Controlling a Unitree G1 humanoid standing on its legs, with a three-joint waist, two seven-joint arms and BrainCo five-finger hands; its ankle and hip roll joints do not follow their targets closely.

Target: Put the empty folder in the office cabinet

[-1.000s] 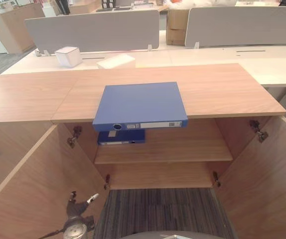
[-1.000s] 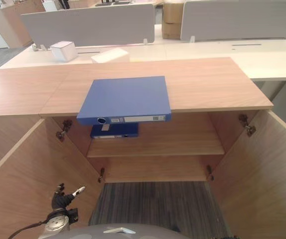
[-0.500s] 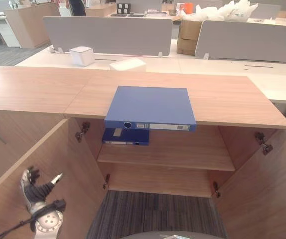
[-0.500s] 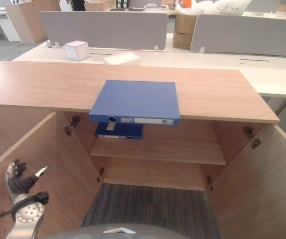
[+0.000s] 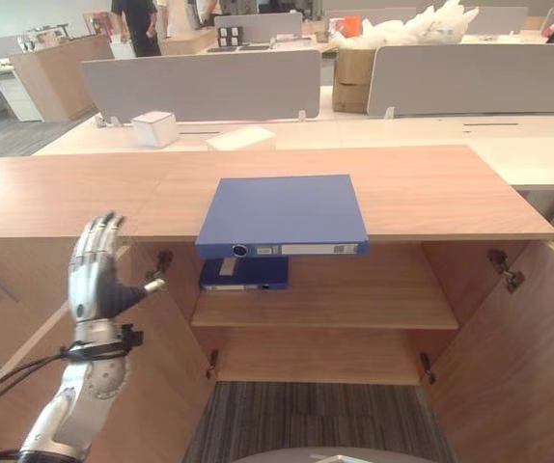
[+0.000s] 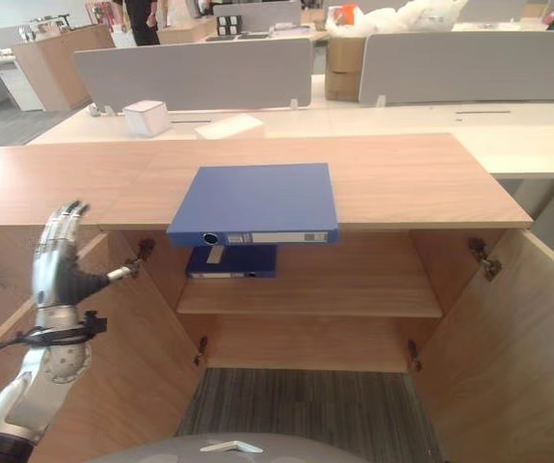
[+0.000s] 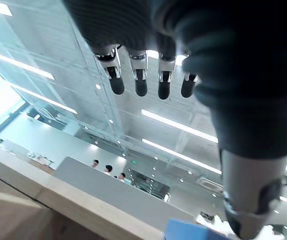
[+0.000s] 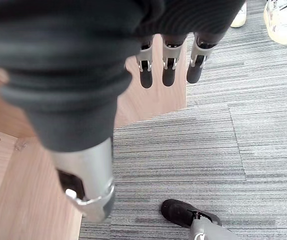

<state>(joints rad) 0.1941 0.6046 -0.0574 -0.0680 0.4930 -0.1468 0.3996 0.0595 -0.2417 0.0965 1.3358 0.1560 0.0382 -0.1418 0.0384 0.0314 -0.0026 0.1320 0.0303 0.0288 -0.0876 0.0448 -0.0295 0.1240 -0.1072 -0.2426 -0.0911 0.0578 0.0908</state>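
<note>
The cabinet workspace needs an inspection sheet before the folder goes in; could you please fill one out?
Surface: wooden cabinet top, bare around the folder; both doors open, upper shelf mostly free.
Job's things: blue folder lies flat on the top, its spine overhanging the front edge; second blue folder lies flat on the upper shelf at the left.
Clutter: white box and a flat white item on the desk behind.
Hands: left hand raised, fingers straight, beside the left door, holding nothing; right hand hangs low over the carpet, fingers relaxed, empty.
Cables: black ones along the left arm.
Surroundings: grey desk dividers, cardboard box, a person standing far behind.
</note>
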